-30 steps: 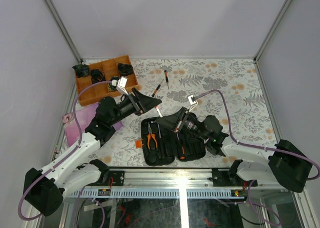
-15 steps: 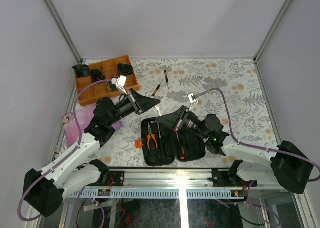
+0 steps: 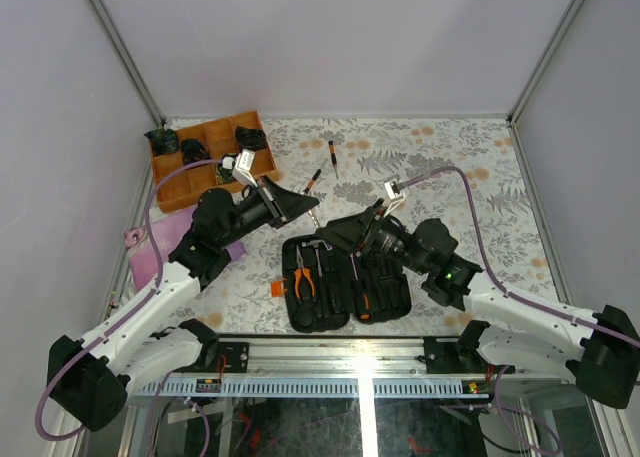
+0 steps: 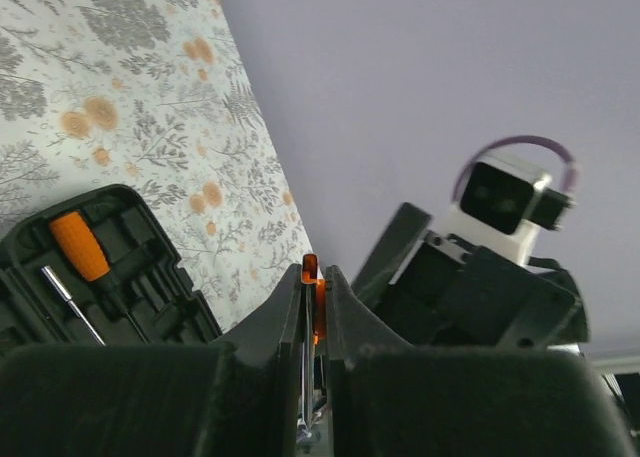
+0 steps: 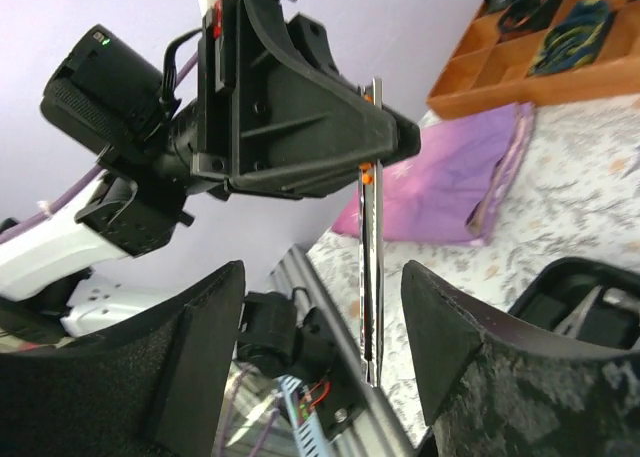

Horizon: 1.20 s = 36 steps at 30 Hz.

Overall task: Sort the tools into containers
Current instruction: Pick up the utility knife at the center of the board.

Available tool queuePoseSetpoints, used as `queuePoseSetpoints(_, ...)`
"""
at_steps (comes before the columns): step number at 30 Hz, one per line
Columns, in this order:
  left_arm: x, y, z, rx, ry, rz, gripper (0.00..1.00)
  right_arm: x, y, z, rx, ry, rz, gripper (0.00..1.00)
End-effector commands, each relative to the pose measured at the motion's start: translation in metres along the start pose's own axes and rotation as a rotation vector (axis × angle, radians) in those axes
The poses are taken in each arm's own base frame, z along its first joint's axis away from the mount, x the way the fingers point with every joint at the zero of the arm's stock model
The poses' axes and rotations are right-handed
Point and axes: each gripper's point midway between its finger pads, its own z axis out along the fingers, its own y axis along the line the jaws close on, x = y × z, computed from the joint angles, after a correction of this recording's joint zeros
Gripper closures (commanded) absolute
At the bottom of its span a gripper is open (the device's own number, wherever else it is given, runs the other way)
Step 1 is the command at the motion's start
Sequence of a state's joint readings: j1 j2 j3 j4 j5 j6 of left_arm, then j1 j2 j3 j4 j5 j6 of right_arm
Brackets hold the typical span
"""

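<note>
At left: left gripper (image 3: 308,209) clamped on a thin driver (image 5: 370,247), held in the air over the far edge of the open case (image 3: 345,287).
At right: right gripper (image 5: 322,277), jaws apart on either side of the driver, apparently not touching it.
Step, judged: driver passing between arms.
Next: right gripper takes hold; driver lowered lengthwise into a free slot.
Surface: table (image 3: 470,177) with a floral cover; loose drivers (image 3: 313,180) lie beyond the case.
Room: plain lilac-grey walls (image 3: 330,37).

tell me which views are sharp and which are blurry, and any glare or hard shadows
Top external: evenly lit and sharp across the table, with soft shadows only. Left wrist: the left gripper is dark and blurred up close, the thin driver it clamps is soft, and the tool case is crisper. Right wrist: the right gripper looms soft and dark, while the driver's steel shaft catches a pale glint.
</note>
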<state>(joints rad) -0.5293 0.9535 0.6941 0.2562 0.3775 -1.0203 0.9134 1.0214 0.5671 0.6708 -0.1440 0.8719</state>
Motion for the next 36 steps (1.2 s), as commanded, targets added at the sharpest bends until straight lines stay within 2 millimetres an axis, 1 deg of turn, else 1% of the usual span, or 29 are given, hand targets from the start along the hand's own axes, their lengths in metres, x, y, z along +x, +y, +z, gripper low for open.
queuePoseSetpoints(1,-0.01,0.009,0.003,-0.091,-0.018,0.02,1.0,-0.03,-0.009,0.0,0.141,-0.024,-0.22,0.31)
queuePoseSetpoints(3,-0.008,0.016,0.003,-0.121,-0.013,0.01,1.0,-0.03,-0.019,0.001,0.227,0.005,-0.297,0.33)
queuePoseSetpoints(5,-0.008,0.02,0.004,-0.143,-0.008,0.005,1.0,-0.031,-0.027,0.003,0.309,0.012,-0.371,0.35)
queuePoseSetpoints(6,-0.007,0.022,0.005,-0.149,-0.005,0.002,1.0,-0.029,-0.028,0.005,0.337,0.028,-0.405,0.35)
queuePoseSetpoints(8,-0.007,0.023,0.005,-0.152,-0.002,-0.002,1.0,-0.024,-0.026,0.01,0.349,0.059,-0.449,0.36)
queuePoseSetpoints(11,-0.005,0.024,0.006,-0.152,0.004,-0.007,1.0,-0.017,-0.024,0.018,0.347,0.085,-0.47,0.39)
queuePoseSetpoints(17,-0.004,0.022,0.005,-0.144,0.01,-0.005,1.0,-0.004,-0.035,0.019,0.389,0.154,-0.498,0.46)
queuePoseSetpoints(20,-0.003,0.023,0.006,-0.145,0.015,-0.004,1.0,0.002,-0.037,0.02,0.378,0.175,-0.496,0.5)
queuePoseSetpoints(24,-0.002,0.024,0.005,-0.145,0.018,-0.007,1.0,0.005,-0.035,0.022,0.363,0.191,-0.496,0.59)
queuePoseSetpoints(31,0.001,0.025,0.004,-0.142,0.031,-0.003,1.0,0.006,-0.031,0.025,0.34,0.191,-0.491,0.83)
queuePoseSetpoints(34,0.002,0.025,0.004,-0.14,0.037,-0.001,0.95,0.007,-0.032,0.024,0.342,0.191,-0.482,0.91)
queuePoseSetpoints(35,0.003,0.024,0.004,-0.138,0.04,-0.001,0.9,0.007,-0.032,0.024,0.346,0.19,-0.479,0.93)
queuePoseSetpoints(36,0.003,0.025,0.004,-0.139,0.04,-0.001,0.83,0.006,-0.032,0.023,0.35,0.187,-0.475,0.95)
